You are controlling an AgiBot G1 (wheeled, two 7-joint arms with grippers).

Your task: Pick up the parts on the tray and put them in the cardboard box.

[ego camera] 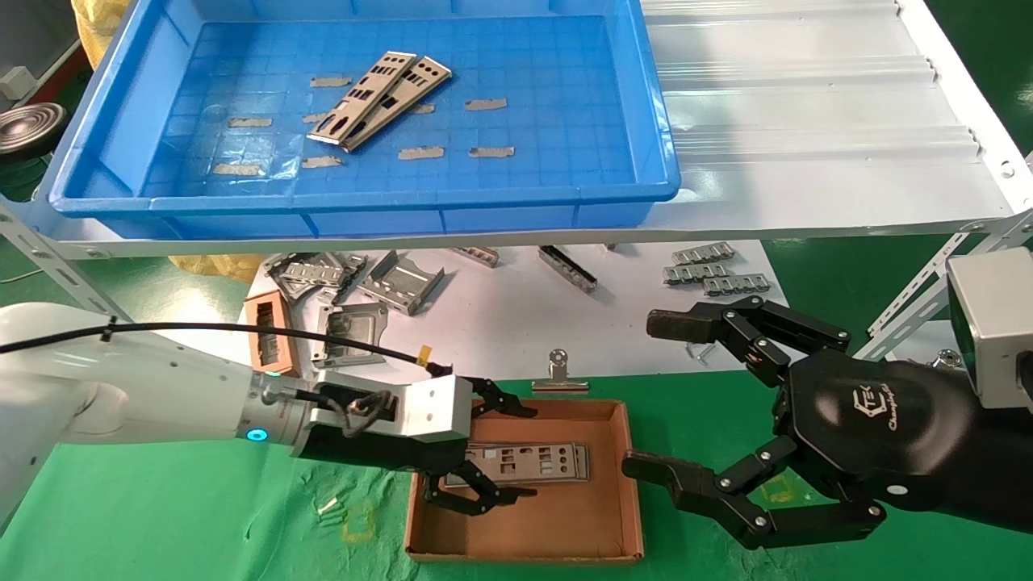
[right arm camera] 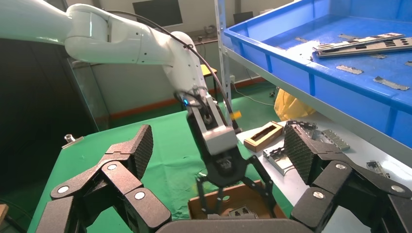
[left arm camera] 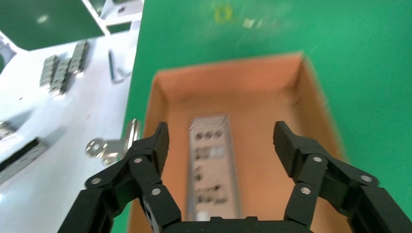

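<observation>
Two silver parts lie side by side, overlapping, on the floor of the blue tray, which sits on the raised white shelf. The same parts and tray show in the right wrist view. Below, the cardboard box rests on the green mat with two more parts lying flat inside. My left gripper hangs open just above those parts, its fingers on either side and not touching them. My right gripper is open and empty, right of the box.
Bent grey brackets, a brown frame block, a binder clip and small grey clips lie on the white sheet behind the box. Beige tape scraps dot the tray floor. The shelf edge overhangs this lower area.
</observation>
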